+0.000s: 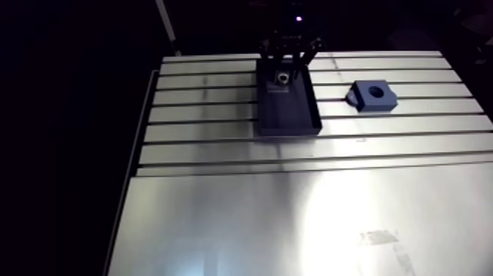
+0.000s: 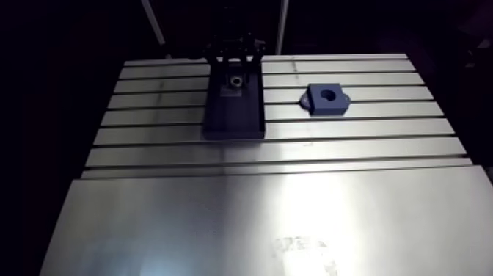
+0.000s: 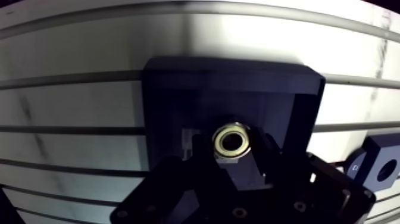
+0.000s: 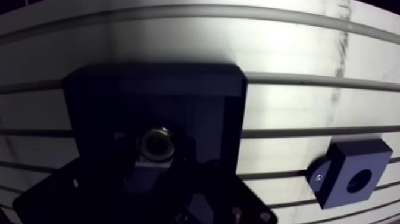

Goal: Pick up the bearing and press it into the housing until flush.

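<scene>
Gripper point(image 3: 236, 164) is hovering at the bearing point(image 3: 231, 140) in its tray point(image 3: 178, 77), grip impossible to tell, housing point(image 3: 381, 170) sitting empty

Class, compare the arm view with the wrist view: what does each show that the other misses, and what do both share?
Only the arm view: the whole length of the dark tray and the smooth plate at the near end of the table. Only the wrist view: the bearing close up, its metal ring and bore clear. Both: the bearing in the tray, the blue housing beside the tray, and the table's slots.
</scene>
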